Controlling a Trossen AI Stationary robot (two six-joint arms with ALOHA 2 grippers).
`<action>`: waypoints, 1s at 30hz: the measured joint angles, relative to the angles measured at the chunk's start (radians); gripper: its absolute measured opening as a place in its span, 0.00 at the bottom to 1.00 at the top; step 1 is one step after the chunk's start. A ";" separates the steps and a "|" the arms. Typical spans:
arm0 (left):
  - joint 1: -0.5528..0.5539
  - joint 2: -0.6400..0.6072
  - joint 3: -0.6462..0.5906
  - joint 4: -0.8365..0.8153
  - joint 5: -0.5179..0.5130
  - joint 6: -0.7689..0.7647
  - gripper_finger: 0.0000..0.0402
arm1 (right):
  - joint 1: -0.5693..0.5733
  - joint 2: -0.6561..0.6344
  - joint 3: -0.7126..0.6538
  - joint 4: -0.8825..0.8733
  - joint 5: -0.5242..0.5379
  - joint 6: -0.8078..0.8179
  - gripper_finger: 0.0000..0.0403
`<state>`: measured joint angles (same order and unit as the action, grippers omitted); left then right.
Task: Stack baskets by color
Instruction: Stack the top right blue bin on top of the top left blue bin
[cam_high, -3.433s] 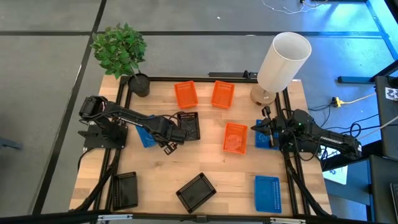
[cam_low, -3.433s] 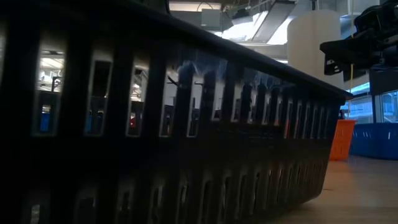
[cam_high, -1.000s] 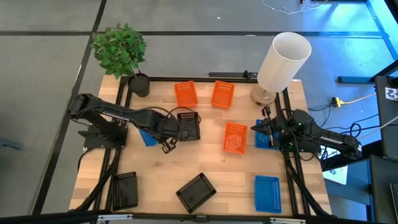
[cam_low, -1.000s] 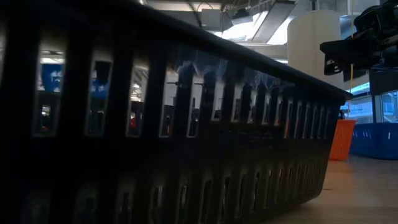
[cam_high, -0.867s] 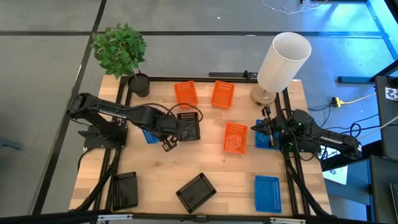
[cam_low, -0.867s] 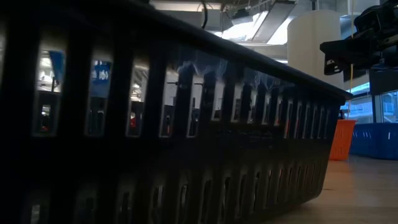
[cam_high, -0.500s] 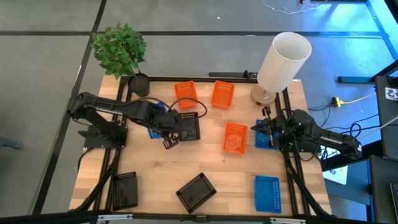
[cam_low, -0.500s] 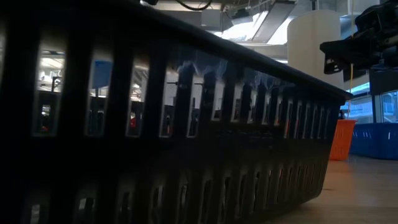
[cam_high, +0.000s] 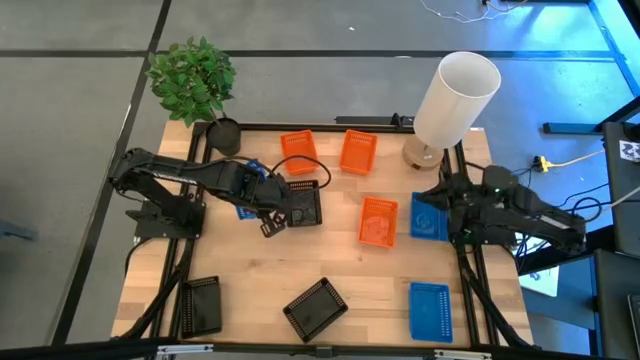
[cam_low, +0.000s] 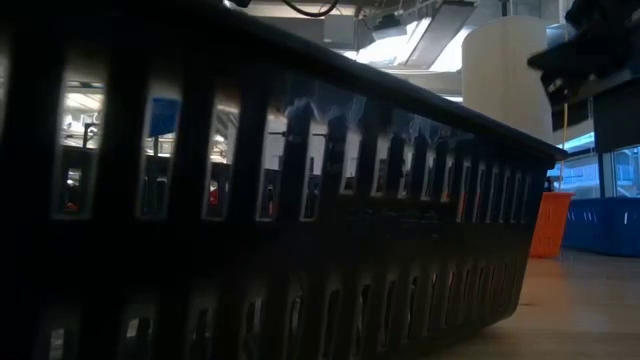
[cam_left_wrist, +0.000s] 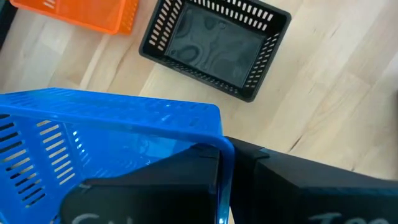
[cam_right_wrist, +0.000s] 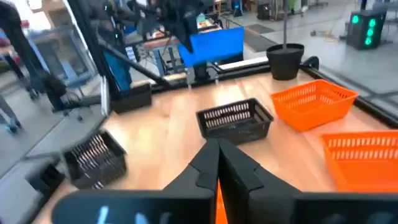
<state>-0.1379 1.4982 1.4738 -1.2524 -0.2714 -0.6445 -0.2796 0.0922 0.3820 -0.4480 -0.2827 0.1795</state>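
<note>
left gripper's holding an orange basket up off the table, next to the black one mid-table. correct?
Not orange: the left gripper holds a blue basket, as the left wrist view shows. The rest stands: it is lifted beside the black basket mid-table.

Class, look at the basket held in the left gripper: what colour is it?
Blue. The basket shows best in the left wrist view.

Left gripper (cam_high: 268, 212) lifted blue basket (cam_high: 250, 190) (right arm retracted)
</note>
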 joint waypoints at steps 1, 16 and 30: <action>0.000 0.000 0.000 -0.004 0.000 0.000 0.00 | 0.003 0.025 0.033 -0.018 0.000 0.031 0.03; 0.000 0.000 0.000 -0.084 -0.016 -0.002 0.00 | 0.023 0.449 0.501 -0.611 0.085 0.485 0.03; 0.000 0.000 0.000 -0.158 -0.027 0.009 0.00 | 0.023 0.476 0.593 -0.740 0.098 0.759 0.03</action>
<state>-0.1375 1.4979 1.4735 -1.4100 -0.2981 -0.6360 -0.2562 0.5686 0.9745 -1.1882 -0.1844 0.9386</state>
